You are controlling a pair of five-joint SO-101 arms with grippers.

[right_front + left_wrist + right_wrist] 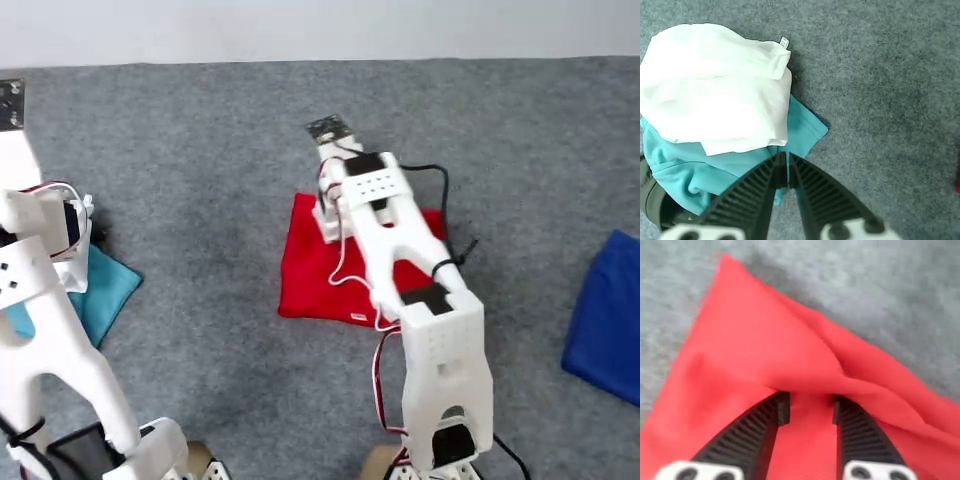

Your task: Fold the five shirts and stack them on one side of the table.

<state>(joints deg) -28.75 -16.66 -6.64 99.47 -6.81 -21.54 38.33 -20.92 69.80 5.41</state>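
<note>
Right under the right end effector (807, 407) sits the red shirt (750, 345), spread on the grey surface (880, 285). Its jaws are spread apart, one finger on either side of a strip of red cloth, and nothing's pinched as far as I can see. Just ahead of the fingertips a raised ridge (840, 372) of fabric runs across, so imo the shirt looks partly folded.

Handling-wise, it's thin, light, floppy cloth. It has no stiffness at all, so it'll drape and sag off whatever point gets lifted, and the carpet-like surface will probably drag on it a bit. It's not fragile and not slippery. I'd pinch that ridge or a doubled edge just ahead of the fingers, since a bunched bit gives the ribbed pads more to bite on than a single flat layer. Grab too little and it could slip out; grab both layers and the whole thing should move as one.

The left end effector (786, 161) is clenched, tips together, hovering at the edge of the teal shirt (805, 125). I can't tell if any cloth is caught between them. The white shirt (715, 85) lies folded on the teal one, just beyond the tips. The blue shirt (605, 320) is well off to the side of the right end effector, away from the left one.
</note>
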